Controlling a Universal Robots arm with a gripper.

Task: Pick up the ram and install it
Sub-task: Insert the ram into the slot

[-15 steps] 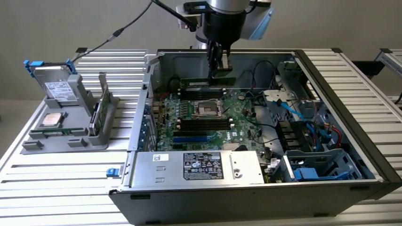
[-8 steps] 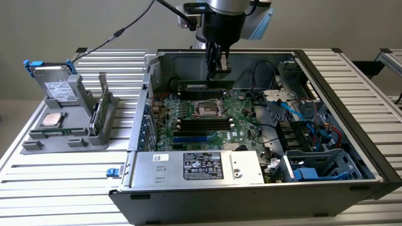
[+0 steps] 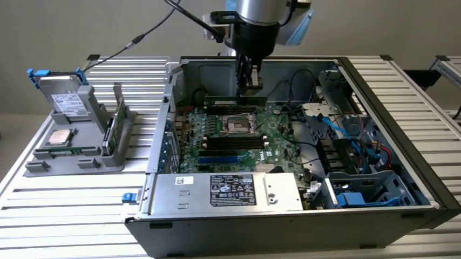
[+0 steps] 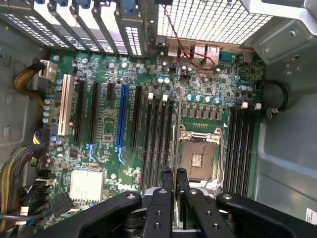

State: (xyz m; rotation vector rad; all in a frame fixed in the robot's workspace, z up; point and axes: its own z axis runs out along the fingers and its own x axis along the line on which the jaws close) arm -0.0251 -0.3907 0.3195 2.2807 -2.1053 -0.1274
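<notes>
Count: 1 ram (image 3: 223,101) between the fingers (image 4: 167,179), 1 CPU socket (image 4: 198,158) just beside them, 1 blue slot (image 4: 122,116) and 1 white slot (image 4: 64,111) farther off, 1 heatsink (image 4: 86,185), 1 PSU (image 3: 223,190).

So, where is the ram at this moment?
In the exterior view the ram is held by the gripper inside the open computer case, over the motherboard, just beyond the processor socket, toward the case's far wall.
</notes>
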